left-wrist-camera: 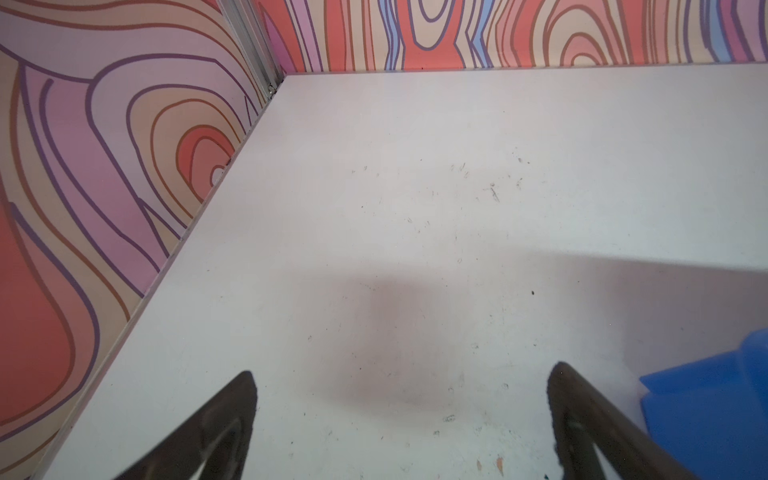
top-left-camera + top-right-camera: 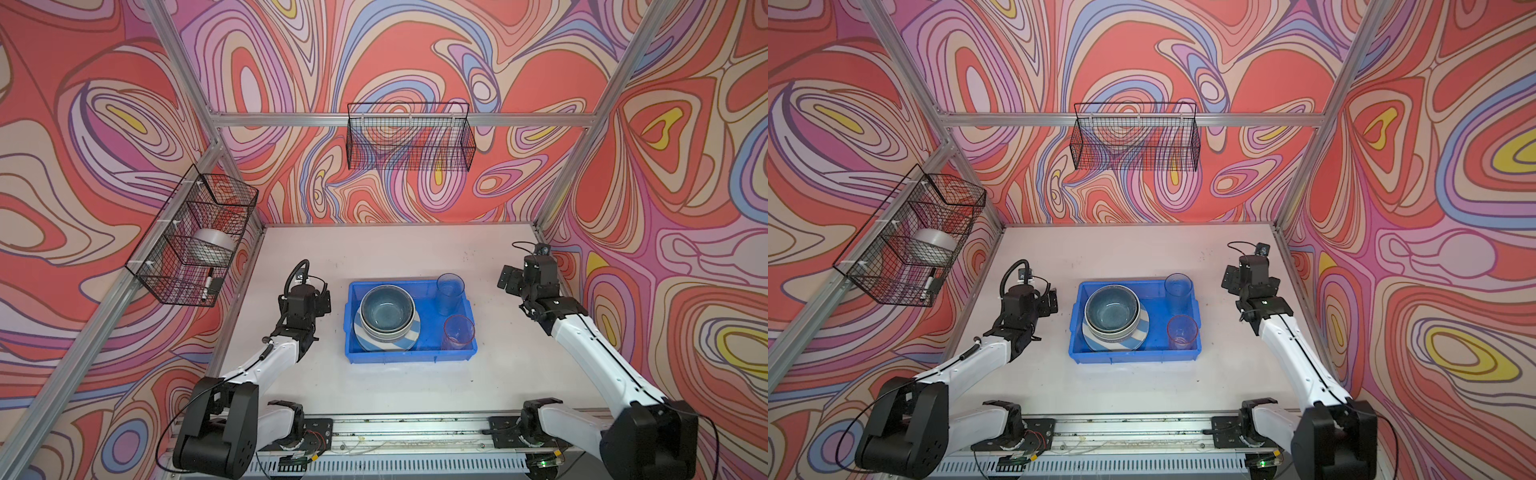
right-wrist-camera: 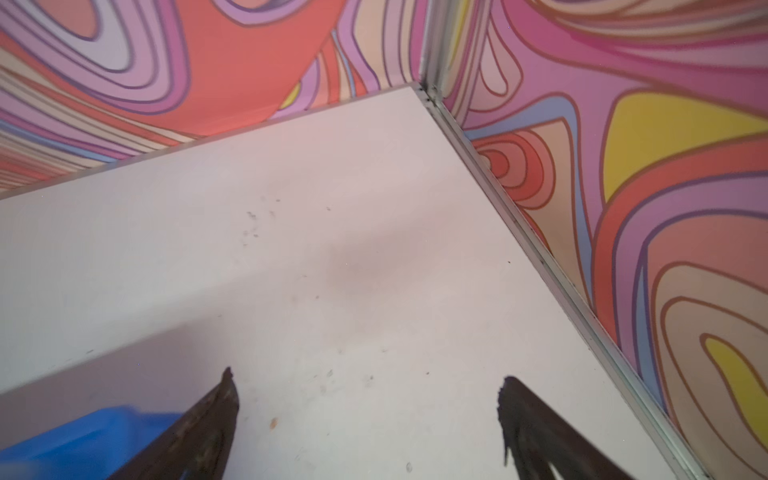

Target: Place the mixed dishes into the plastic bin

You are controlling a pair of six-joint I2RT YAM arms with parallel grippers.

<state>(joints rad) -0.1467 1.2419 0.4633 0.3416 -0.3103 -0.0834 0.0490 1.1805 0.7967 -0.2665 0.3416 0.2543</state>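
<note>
Left gripper [image 1: 403,370] and right gripper [image 3: 366,375] gape empty, flanking the plastic bin [image 2: 411,357] (2 wire baskets [image 2: 409,137] on walls).

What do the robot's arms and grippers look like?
The left arm and right arm have white shells with black joints and thin black cables. A looped black hose arches over the left wrist. The left gripper and right gripper have dark, pointed fingers.
</note>
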